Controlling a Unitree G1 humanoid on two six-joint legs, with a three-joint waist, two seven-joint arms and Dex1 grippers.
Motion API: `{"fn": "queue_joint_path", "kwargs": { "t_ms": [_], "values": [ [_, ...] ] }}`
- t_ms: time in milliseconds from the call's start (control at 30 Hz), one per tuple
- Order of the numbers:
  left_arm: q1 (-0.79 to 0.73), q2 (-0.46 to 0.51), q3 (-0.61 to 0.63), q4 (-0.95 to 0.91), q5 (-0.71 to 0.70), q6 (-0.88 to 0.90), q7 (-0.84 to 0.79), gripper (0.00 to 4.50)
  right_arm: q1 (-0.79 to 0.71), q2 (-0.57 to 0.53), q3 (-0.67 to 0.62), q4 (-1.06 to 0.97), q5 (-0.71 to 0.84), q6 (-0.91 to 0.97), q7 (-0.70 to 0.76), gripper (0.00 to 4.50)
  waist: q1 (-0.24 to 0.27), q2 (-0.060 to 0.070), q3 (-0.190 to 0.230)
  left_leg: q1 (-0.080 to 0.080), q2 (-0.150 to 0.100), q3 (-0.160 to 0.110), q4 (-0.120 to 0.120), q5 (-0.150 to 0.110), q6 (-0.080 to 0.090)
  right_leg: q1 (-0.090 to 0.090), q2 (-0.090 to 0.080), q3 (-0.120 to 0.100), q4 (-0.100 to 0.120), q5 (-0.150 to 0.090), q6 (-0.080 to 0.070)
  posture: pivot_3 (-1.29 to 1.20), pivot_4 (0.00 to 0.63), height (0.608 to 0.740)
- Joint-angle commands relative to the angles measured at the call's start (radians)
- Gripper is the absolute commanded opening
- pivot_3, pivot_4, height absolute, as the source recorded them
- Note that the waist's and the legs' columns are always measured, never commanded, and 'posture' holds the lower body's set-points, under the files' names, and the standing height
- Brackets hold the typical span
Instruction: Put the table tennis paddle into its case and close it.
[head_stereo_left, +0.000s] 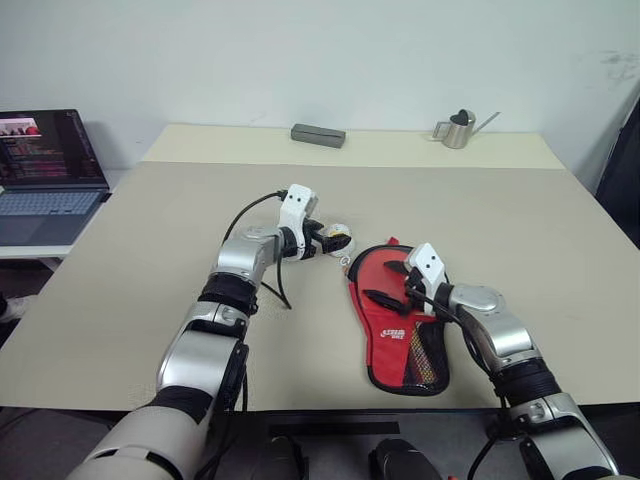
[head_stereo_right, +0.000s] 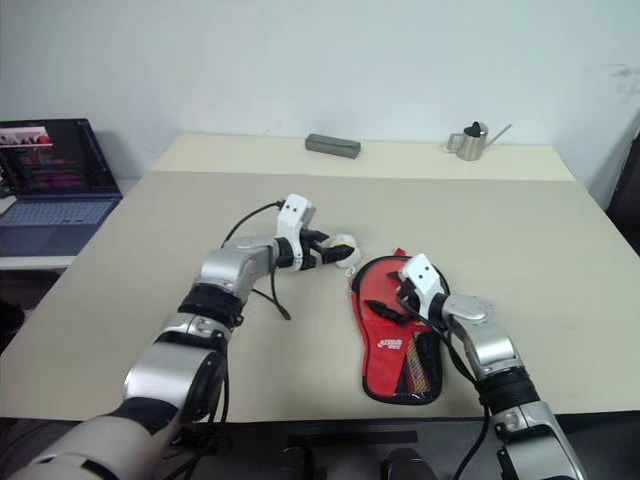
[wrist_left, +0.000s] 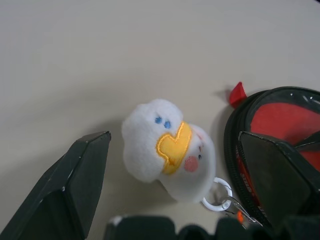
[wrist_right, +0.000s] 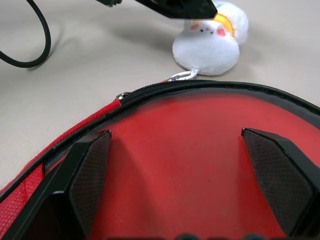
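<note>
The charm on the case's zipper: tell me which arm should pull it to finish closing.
Left, probably. The left gripper is open with the charm between its fingers, ready to close on it. The right gripper is open over the case, better placed to hold it down.

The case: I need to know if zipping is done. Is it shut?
Mostly shut: the case zipper runs closed along the round rim to the charm. The rest is hidden, so cannot tell fully.

Red case with black trim and white logo; white charm, yellow heart-shaped patch.
</note>
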Motion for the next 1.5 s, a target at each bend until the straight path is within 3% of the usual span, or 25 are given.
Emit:
{"fn": "queue_joint_path", "kwargs": {
  "t_ms": [33,500,600,867,1000,1500],
  "values": [
    [-0.046,-0.017,0.001,0.049,0.022,-0.039,-0.005,4.48,0.018,0.016,0.022,0.024,-0.017,0.038,-0.015,4.50,0.000,0.000,0.000,0.000,0.000,0.000,0.000,0.000,0.000,0.000,0.000,0.000,0.000,0.000,0.000,0.00,0.150,0.740],
    [-0.093,-0.062,0.028,0.217,0.059,-0.084,0.009,4.48,0.043,0.013,0.004,-0.052,-0.004,0.099,-0.028,4.50,0.000,0.000,0.000,0.000,0.000,0.000,0.000,0.000,0.000,0.000,0.000,0.000,-0.001,-0.002,0.003,0.00,0.150,0.740],
    [-0.096,-0.070,0.037,0.233,0.065,-0.097,0.017,3.96,0.067,-0.002,-0.001,-0.087,0.001,0.113,-0.024,4.50,0.003,0.000,0.000,0.000,-0.001,0.000,-0.001,0.000,0.000,0.000,0.000,0.000,-0.001,-0.002,0.003,0.00,0.150,0.740],
    [-0.094,-0.089,0.050,0.281,0.075,-0.136,0.047,1.30,0.114,-0.006,-0.008,-0.149,-0.002,0.145,-0.048,4.50,0.005,0.000,0.000,-0.001,-0.001,0.000,-0.003,-0.001,-0.001,0.000,-0.001,0.000,-0.006,-0.002,0.003,0.00,0.150,0.740],
    [-0.089,-0.097,0.050,0.285,0.081,-0.140,0.043,0.20,0.104,0.011,-0.015,-0.126,-0.011,0.145,-0.089,4.50,0.005,-0.001,0.000,-0.001,-0.001,0.000,-0.003,-0.001,-0.001,0.001,-0.001,0.000,-0.006,-0.002,0.003,0.00,0.150,0.740],
    [-0.085,-0.102,0.035,0.267,0.126,-0.189,0.041,0.06,0.072,0.027,0.003,0.065,-0.039,0.117,-0.111,4.50,0.004,-0.009,-0.006,0.002,-0.001,0.000,-0.002,-0.001,-0.001,0.002,-0.001,0.000,-0.009,-0.001,0.004,0.00,0.150,0.740]
  ]
}}
